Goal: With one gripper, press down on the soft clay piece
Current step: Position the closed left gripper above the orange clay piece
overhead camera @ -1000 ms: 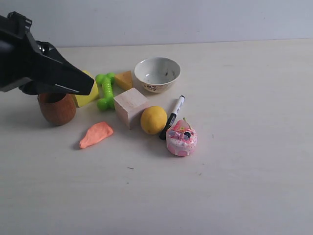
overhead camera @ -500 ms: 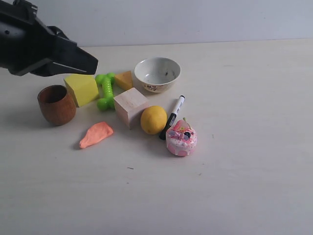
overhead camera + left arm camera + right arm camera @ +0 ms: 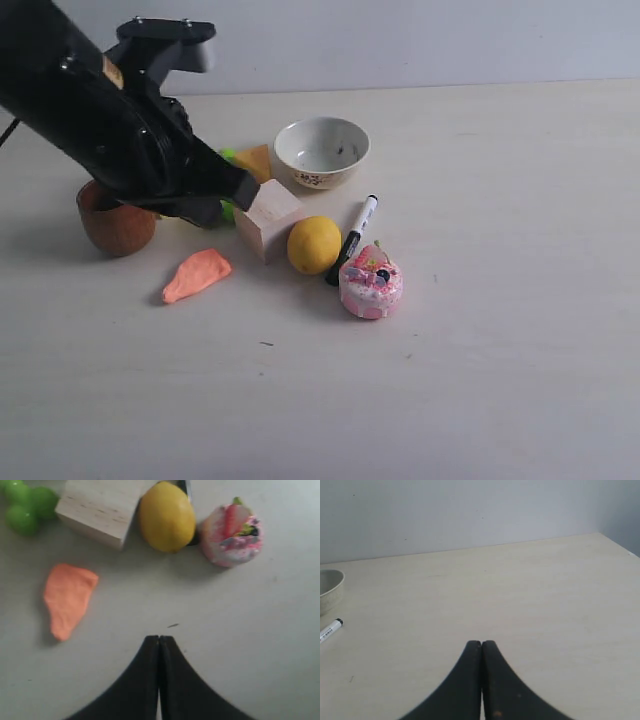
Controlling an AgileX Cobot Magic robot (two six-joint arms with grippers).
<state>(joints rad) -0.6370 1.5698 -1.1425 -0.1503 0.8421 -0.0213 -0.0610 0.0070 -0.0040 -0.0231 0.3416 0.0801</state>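
Observation:
The soft clay piece [image 3: 196, 274] is a flat salmon-orange teardrop lying on the table in front of the brown cup and left of the wooden cube. In the left wrist view the clay [image 3: 67, 597] lies off to one side of the fingertips, apart from them. My left gripper [image 3: 250, 190] [image 3: 159, 638] is shut and empty, held above the table near the cube's left edge, higher than and to the right of the clay. My right gripper [image 3: 481, 643] is shut over bare table and does not show in the exterior view.
Around the clay stand a wooden cube [image 3: 266, 217], a lemon [image 3: 314, 245], a black marker [image 3: 352, 238], a pink toy cake [image 3: 371, 282], a white bowl [image 3: 322, 150], an orange wedge [image 3: 256, 162] and a brown cup [image 3: 115, 228]. A green toy [image 3: 25, 505] lies beside the cube.
The left arm has swung down and to the right. It now covers the yellow block and most of the green toy, with its tip near the cube. The clay has not moved.

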